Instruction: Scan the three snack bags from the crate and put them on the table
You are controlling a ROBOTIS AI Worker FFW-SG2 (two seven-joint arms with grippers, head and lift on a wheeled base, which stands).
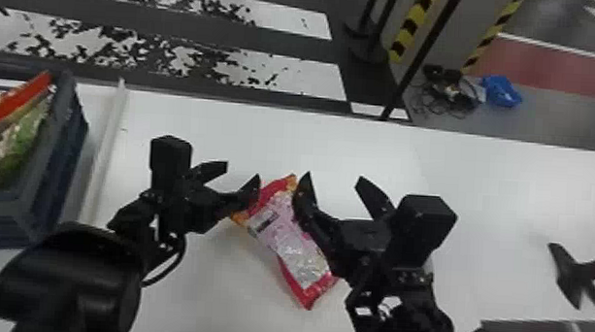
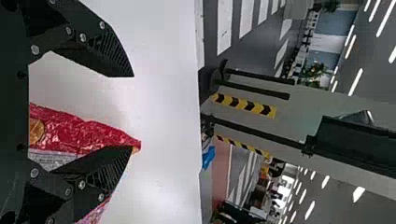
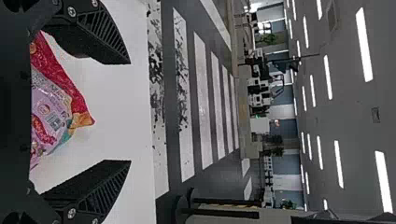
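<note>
though dark, crate (image 1: 67, 139) with bags (image 1: 19, 146) inside

"How did you have your left gripper (image 1: 239, 170)?"

"You had its fingers (image 2: 109, 56) parted, one of them partly covering the snack bag (image 2: 81, 133)."

"And where did you see the bag?"

"It lay on your white table (image 2: 163, 116), with yellow-and-black striped markings (image 2: 243, 105) beyond the table's edge."

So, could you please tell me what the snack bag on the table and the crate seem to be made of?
The snack bag looks like thin plastic film, glossy and printed, judging by its crinkles and bright glints. The crate is probably rigid plastic with a dull finish, going by its thick, straight walls.
</note>
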